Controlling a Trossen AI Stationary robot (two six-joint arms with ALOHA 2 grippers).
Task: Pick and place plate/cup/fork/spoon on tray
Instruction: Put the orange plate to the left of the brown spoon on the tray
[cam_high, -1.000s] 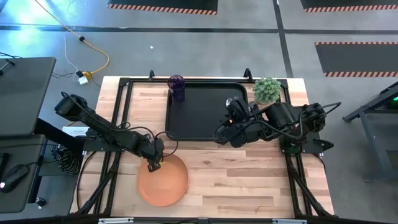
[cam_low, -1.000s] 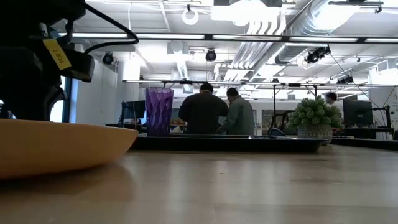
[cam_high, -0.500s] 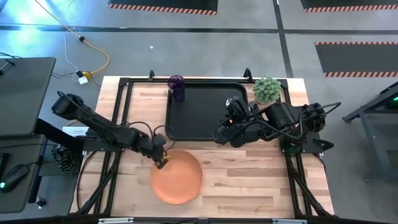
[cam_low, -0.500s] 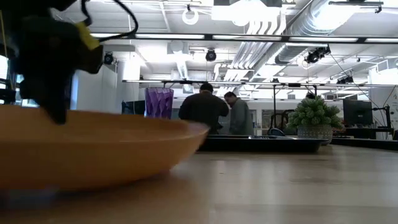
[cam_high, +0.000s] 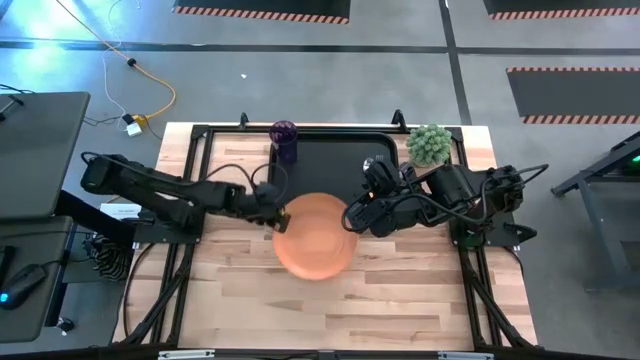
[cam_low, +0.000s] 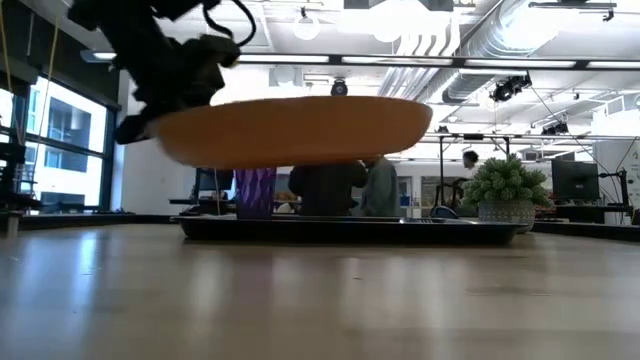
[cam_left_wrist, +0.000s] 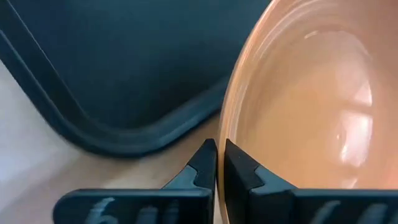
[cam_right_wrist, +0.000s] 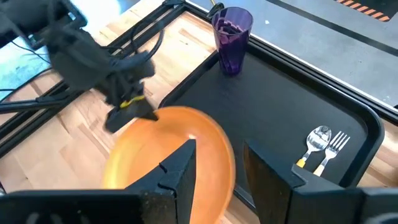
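Note:
The orange plate hangs in the air over the near edge of the black tray; it also shows in the low view. My left gripper is shut on the plate's left rim. The purple cup stands in the tray's far left corner. The spoon and the fork lie side by side on the tray's far right part. My right gripper is open and empty over the tray's near right part, just right of the plate. My left gripper pinches the plate's rim on its left side, one finger on the inner face and one on the outer. The fingers come from the table's left, sloping steeply down. The plate is lifted clear of table and tray, about level, its hollow side up.
A green bushy plant stands off the tray's far right corner. Bare wooden table lies near and to both sides of the plate. People stand in the room behind the table in the low view.
My left gripper has gone toward the table's right and far edges, toward the tray, and upward, still shut on the plate's rim. The plate has risen from the table's near left part and now hangs clear over the tray's near edge.

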